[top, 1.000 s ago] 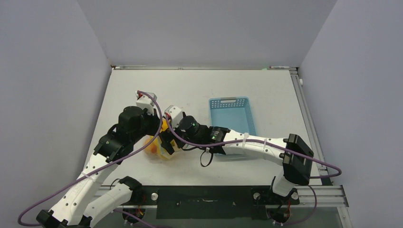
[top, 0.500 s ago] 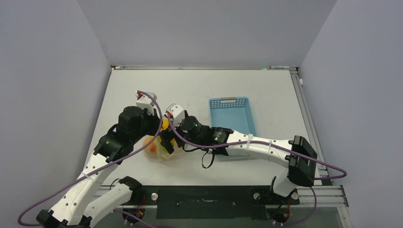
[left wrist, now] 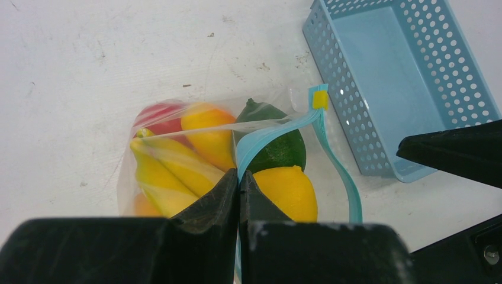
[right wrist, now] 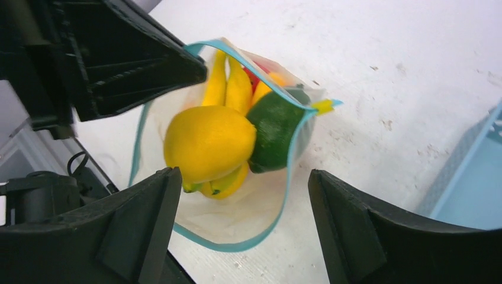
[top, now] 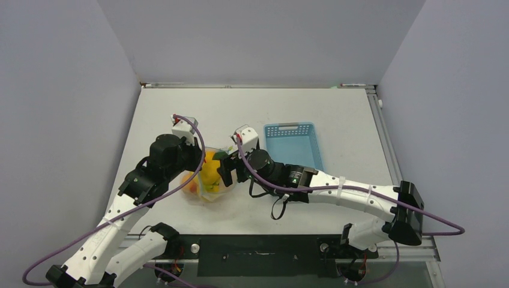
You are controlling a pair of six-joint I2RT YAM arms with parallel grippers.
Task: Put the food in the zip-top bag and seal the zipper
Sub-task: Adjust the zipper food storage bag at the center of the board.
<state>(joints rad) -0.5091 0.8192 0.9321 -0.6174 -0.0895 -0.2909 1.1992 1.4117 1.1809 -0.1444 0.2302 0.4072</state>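
The clear zip-top bag [top: 206, 191] lies between the two arms with its mouth open. Inside it are the food pieces: a lemon [right wrist: 207, 142], a green lime [right wrist: 275, 133], bananas [left wrist: 166, 171], a red apple [left wrist: 155, 115] and an orange-yellow fruit [left wrist: 207, 133]. My left gripper [left wrist: 238, 179] is shut on the teal zipper [left wrist: 266, 135] at the mouth's near edge. The zipper's yellow slider [right wrist: 322, 106] sits at one end. My right gripper [right wrist: 240, 222] stands open at the mouth, holding nothing, over the right edge of the bag in the top view [top: 227, 171].
A light-blue lattice basket [top: 291, 144] with nothing in it stands to the right of the bag, close behind the right wrist. Purple cables trail along both arms. Grey walls close in the white table [top: 180, 108] on three sides.
The right gripper has risen and moved a little to the right, so the fruit inside now shows. The left gripper has kept its hold on the zipper.
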